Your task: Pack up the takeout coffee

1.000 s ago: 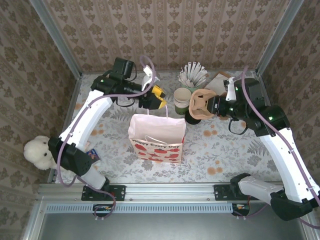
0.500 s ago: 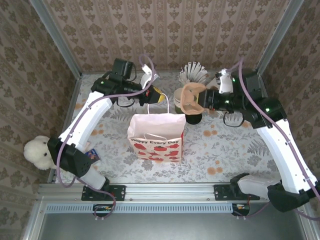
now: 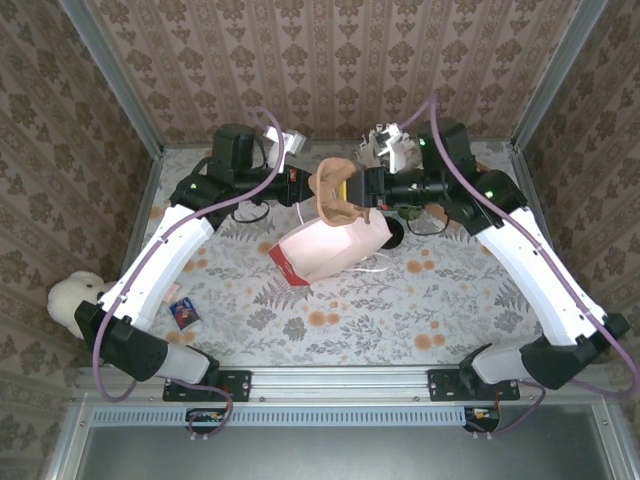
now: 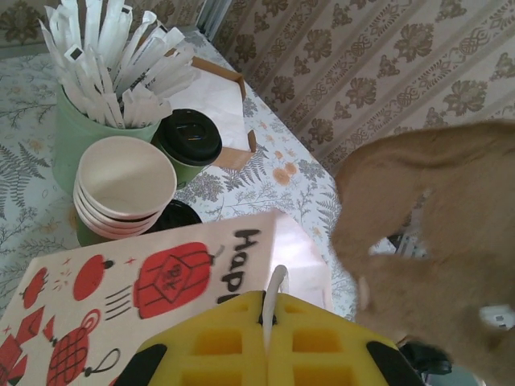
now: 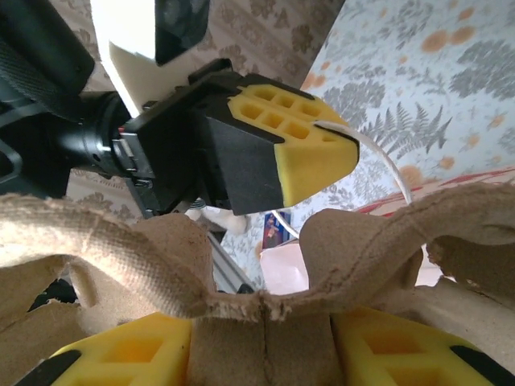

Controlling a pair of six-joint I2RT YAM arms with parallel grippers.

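The takeout coffee [image 4: 189, 138], a small green cup with a black lid, stands on the table behind the stack of lidless cups [image 4: 125, 183]. My left gripper [image 4: 270, 302] is shut on the white handle of the red-and-white paper bag [image 4: 153, 285], which hangs tilted off the table [image 3: 330, 250]. My right gripper [image 5: 265, 326] is shut on a brown pulp cup carrier [image 5: 265, 354]. It holds the carrier [image 3: 336, 198] just above the bag's mouth, close beside my left gripper [image 3: 306, 190]. The carrier [image 4: 434, 241] fills the right of the left wrist view.
A green holder of white-wrapped sticks [image 4: 84, 121] and a wooden napkin box [image 4: 221, 100] stand at the back. A black round lid [image 4: 173, 215] lies by the cup stack. A teddy bear [image 3: 75, 300] and a small blue packet [image 3: 182, 312] sit at the left edge.
My left gripper has shut on the bag's handle and the bag now hangs at a tilt. My right arm has swung the carrier left, over the bag.
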